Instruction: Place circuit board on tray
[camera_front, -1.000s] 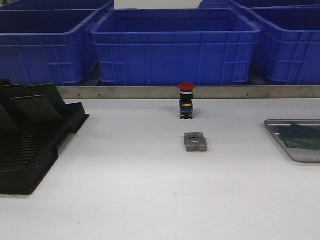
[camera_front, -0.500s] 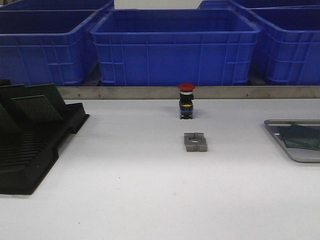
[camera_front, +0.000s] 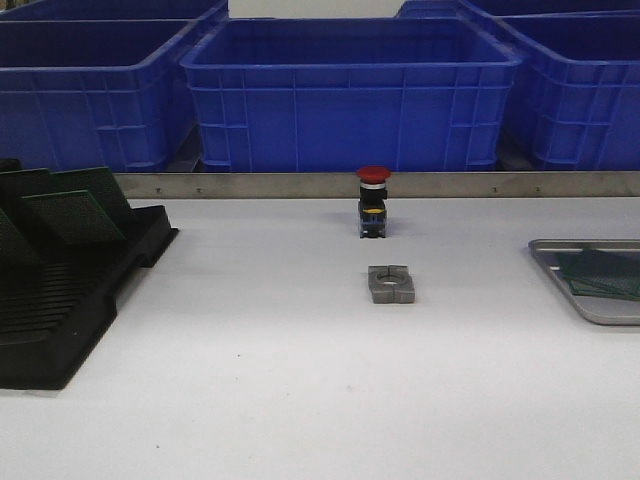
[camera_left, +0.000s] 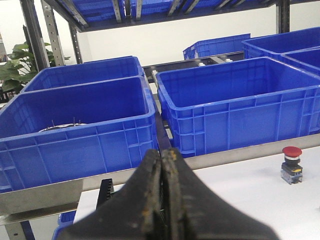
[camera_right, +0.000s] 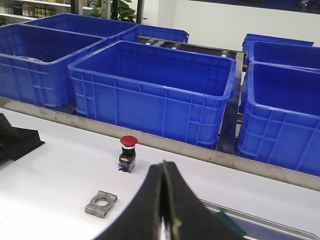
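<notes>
The silver-grey tray lies at the table's right edge, partly cut off by the front view. Dark green circuit boards lie flat on it, overlapping. More green circuit boards stand tilted in the black slotted rack at the left. Neither gripper appears in the front view. My left gripper shows in its wrist view with its jaws pressed together and nothing visible between them. My right gripper is likewise shut and empty, above the table near the tray's rim and a board corner.
A red-capped push button stands mid-table, with a grey metal clamp block in front of it. Large blue bins line the back behind a metal rail.
The boards on the tray look the same as a second ago. Nothing differs.
</notes>
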